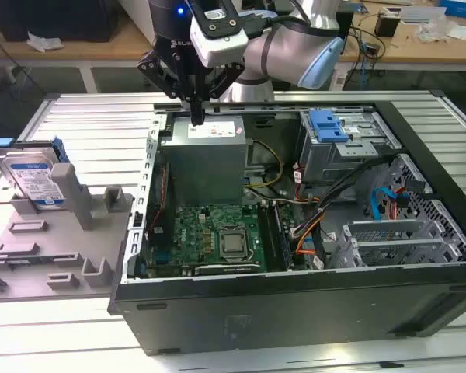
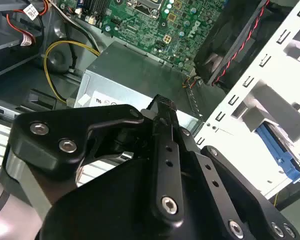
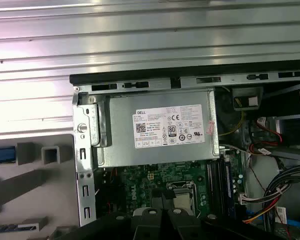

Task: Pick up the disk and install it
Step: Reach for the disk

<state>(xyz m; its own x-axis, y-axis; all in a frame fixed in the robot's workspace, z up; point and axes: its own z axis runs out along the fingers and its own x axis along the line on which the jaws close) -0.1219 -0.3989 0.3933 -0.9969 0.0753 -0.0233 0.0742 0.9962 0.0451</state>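
Count, from the exterior view's left to right: 1 fixture, 1 disk, 1 case, 1 gripper, 1 PSU, 1 board, 1 cage, 1 bracket.

Fixture (image 1: 31, 241): grey moulded tray with posts and slots, lying on the table beside the case's left wall.

Disk (image 1: 33, 180): stands on edge in the fixture's far corner, leaning back, blue-and-white label facing the camera, blue rail along its edges. A grey post is just in front of its right side. Nothing grips it, and it sits well apart from the gripper.

Case (image 1: 295, 311): black tower on its side, side panel off, interior open upward.

Gripper (image 1: 196, 118): fingers drawn together, nothing between them. It hangs tip-down over the far edge of the PSU (image 1: 210, 155), close above it; contact cannot be judged. In the second wrist view the closed tips (image 2: 165, 104) sit over the same grey box (image 2: 135, 75). The first wrist view looks straight down on its labelled top (image 3: 160, 127).

Board (image 1: 210, 229): green, on the case floor nearer the camera than the PSU, one processor socket at its middle.

Cage (image 1: 334, 159): grey metal, far right of the PSU, with the blue bracket (image 1: 328, 124) on top. Cable bundles run from it toward the board.

Surface: table (image 1: 93, 124) of ribbed silver aluminium slats, carrying fixture and case.

Room: wooden benches (image 1: 419, 43) behind, with loose cables and small items on them.
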